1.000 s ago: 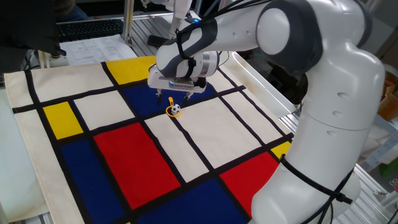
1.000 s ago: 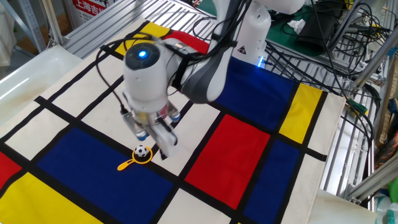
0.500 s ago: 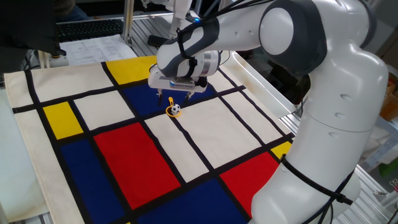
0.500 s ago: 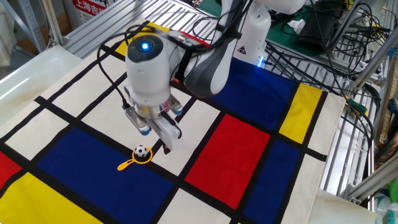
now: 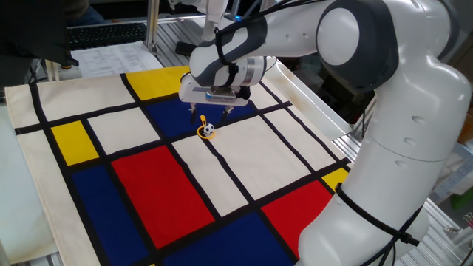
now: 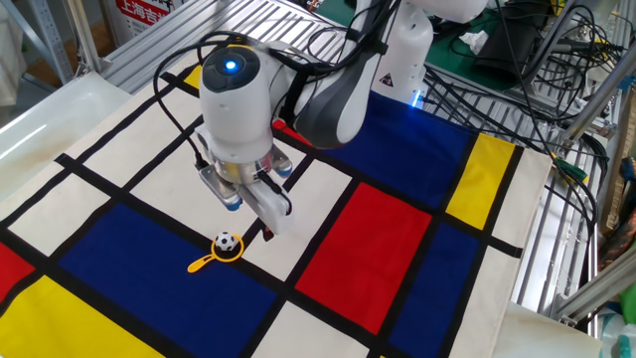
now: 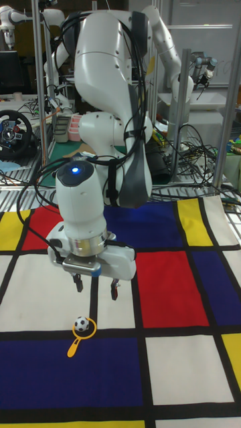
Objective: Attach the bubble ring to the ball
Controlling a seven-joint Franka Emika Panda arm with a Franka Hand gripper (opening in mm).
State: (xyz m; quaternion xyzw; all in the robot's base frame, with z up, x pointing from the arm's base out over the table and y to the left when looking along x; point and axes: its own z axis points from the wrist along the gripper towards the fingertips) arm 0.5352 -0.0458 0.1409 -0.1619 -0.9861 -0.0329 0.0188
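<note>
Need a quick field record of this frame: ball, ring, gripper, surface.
ball: tiny white ball with black patches, sitting inside the ring's loop
ring: thin orange-yellow plastic bubble ring lying flat, loop around the ball, short handle pointing away from the gripper in the other fixed view
gripper: open, empty, above the cloth and off to one side of the ball, touching neither item
fingers: pointing down, apart
surface: patchwork cloth of red, blue, yellow and cream panels with black lines; ball and ring at the edge of a blue panel
task state: ring already encircles the ball

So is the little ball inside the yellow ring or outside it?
Inside. The ball sits within the bubble ring, whose loop shows around it; the open gripper hangs above, touching neither.
</note>
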